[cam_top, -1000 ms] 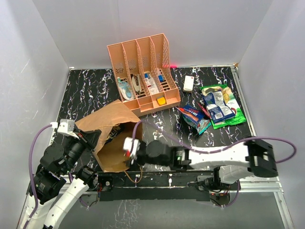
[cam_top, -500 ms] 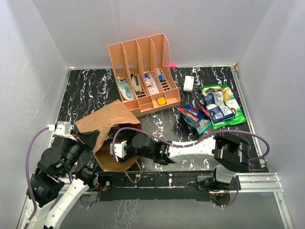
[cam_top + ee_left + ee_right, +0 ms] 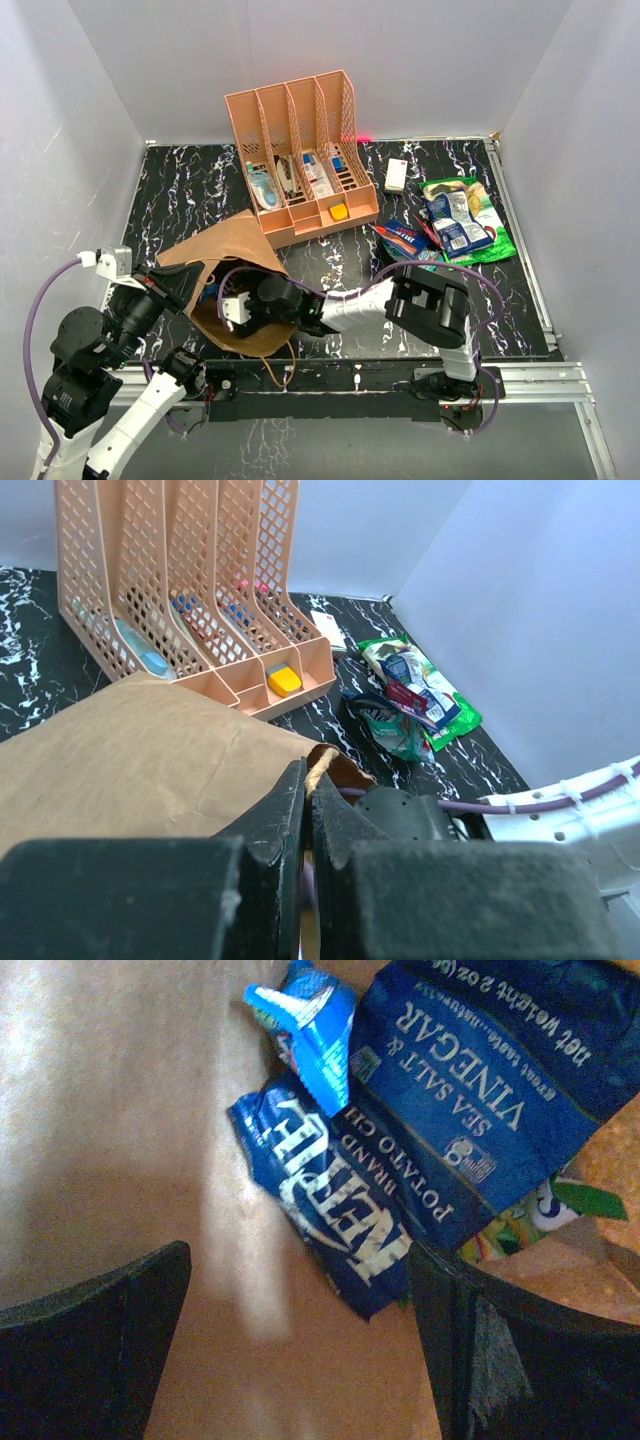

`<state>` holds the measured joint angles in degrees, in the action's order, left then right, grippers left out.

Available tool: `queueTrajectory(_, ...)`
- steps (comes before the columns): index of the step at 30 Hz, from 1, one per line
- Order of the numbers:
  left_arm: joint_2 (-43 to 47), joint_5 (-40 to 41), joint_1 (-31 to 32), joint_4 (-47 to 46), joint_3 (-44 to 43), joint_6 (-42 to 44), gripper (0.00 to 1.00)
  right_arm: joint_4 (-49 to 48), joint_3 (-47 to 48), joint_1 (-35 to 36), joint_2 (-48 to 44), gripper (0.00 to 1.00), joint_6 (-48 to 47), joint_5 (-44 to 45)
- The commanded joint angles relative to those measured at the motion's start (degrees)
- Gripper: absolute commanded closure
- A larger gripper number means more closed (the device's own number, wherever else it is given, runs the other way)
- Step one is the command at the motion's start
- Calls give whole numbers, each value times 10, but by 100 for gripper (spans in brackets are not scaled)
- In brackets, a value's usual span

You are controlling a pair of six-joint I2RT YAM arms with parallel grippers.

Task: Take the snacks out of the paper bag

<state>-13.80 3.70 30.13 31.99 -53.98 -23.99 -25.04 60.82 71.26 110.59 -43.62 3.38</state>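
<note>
Inside paper bag [image 3: 120, 1110], three blue snacks [image 3: 330, 1220]

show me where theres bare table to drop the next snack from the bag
Bare table lies far left, between the orange rack and the left wall. Another patch sits in front of the rack, between the paper bag and the snack pile. Crowded: around that pile and the white remote.

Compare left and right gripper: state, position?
The left gripper is shut, fingers pinching the edge of the paper bag; the right gripper is open, holding nothing. The left gripper sits outside at the bag's mouth; the right gripper is inside it, above blue chip packets. Both are at the same bag.
</note>
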Motion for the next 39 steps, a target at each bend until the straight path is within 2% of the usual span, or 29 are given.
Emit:
queueTrajectory(1,-16,-32,2,-24,-18,21,100,-63,61,-12,25,5,-14,-42)
queueTrajectory(11,-38,-113,1,-42,-17,25,100,-42,172,-18,145,3,-72,-120)
queueTrajectory(14,-49,-141,1,-41,-18,28,100,-21,244,-24,194,4,-68,-108)
queueTrajectory(18,-43,-147,1,-38,-15,17,100,-27,305,-36,253,11,-65,-40)
queueTrajectory(22,-23,-130,2,-24,-11,7,100,-70,331,-48,282,27,-62,34)
queueTrajectory(27,-13,-122,2,0,-15,-3,100,-127,383,-69,296,64,-42,96)
queueTrajectory(29,-11,-112,2,15,-18,-5,100,-137,399,-74,294,76,-38,98)
queueTrajectory(30,-9,-103,2,23,-19,-6,100,-137,404,-74,290,88,-37,99)
queueTrajectory(31,-5,-90,2,30,-19,-7,100,-140,407,-75,284,92,-34,104)
queueTrajectory(34,14,-39,1,51,-13,-13,100,-151,373,-75,247,92,-19,105)
queueTrajectory(39,70,39,2,77,27,-38,100,-181,228,-67,145,92,15,95)
